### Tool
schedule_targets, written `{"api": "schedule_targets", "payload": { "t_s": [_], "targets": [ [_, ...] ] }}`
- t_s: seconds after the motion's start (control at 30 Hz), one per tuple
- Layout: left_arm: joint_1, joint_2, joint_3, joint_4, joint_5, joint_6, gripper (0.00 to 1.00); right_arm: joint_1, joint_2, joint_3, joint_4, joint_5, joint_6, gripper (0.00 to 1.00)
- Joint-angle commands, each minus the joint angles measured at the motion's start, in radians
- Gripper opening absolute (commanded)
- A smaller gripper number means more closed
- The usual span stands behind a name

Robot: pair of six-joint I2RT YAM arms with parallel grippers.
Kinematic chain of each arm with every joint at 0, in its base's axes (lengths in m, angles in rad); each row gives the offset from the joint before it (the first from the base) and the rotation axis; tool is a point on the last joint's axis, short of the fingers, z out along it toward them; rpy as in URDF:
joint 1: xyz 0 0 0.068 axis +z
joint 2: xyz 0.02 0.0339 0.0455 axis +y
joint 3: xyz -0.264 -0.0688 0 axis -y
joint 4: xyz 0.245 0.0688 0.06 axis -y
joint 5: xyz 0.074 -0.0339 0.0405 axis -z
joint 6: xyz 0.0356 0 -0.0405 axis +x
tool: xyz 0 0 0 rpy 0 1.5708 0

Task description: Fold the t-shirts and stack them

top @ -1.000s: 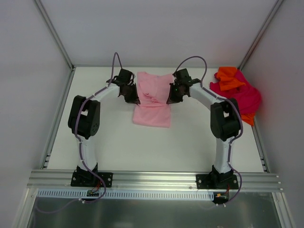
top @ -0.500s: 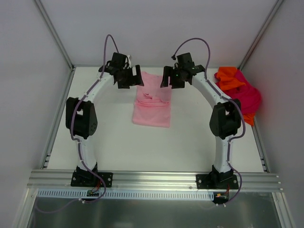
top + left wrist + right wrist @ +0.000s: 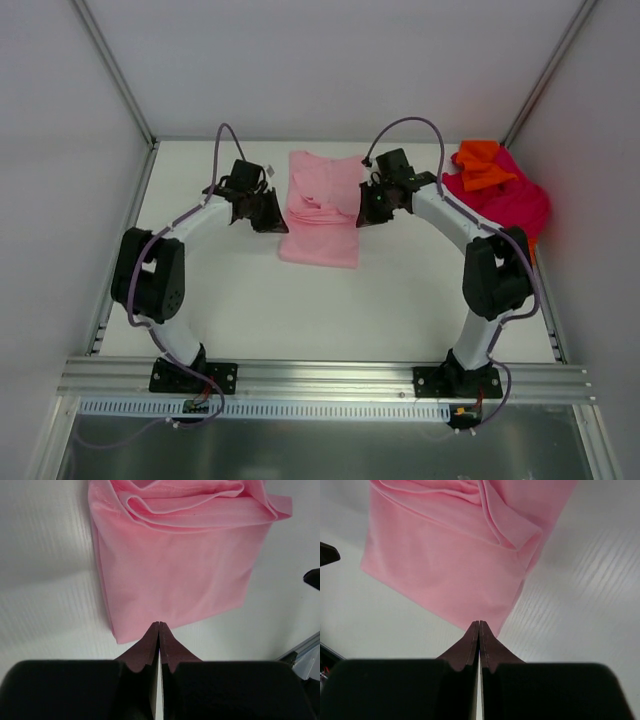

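One pink t-shirt [image 3: 320, 228] lies between left tool [image 3: 159, 627] and right tool [image 3: 479, 625].

- Right gripper [image 3: 479, 625]: bottom centre of the frame, dark fingers pressed together to one point, nothing between them.
- Pink t-shirt [image 3: 450, 565]: folded, fills the upper left and centre; loose folds bunched along the top; its lower edge meets the fingertips.
- Table [image 3: 580, 605]: white, ribbed, bare at right and lower left.
- Dark pointed part [image 3: 327, 554]: left edge, unidentifiable.

White arms [image 3: 195, 214] carry black joints [image 3: 150, 282], purple cables [image 3: 403, 120] and maroon-tipped jaws.
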Motion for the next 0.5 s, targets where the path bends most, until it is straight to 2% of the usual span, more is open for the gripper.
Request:
{"api": "schedule_targets", "payload": {
  "t_s": [0.0,0.47],
  "targets": [
    [-0.010,0.063,0.008,0.107,0.058,-0.043,0.00,0.020,0.046,-0.014,0.058,-0.005,-0.001,0.01],
    [-0.005,0.378,0.295,0.052,0.036,0.003,0.00,0.022,0.297,0.229,0.050,0.055,0.023,0.02]
  ]
}}
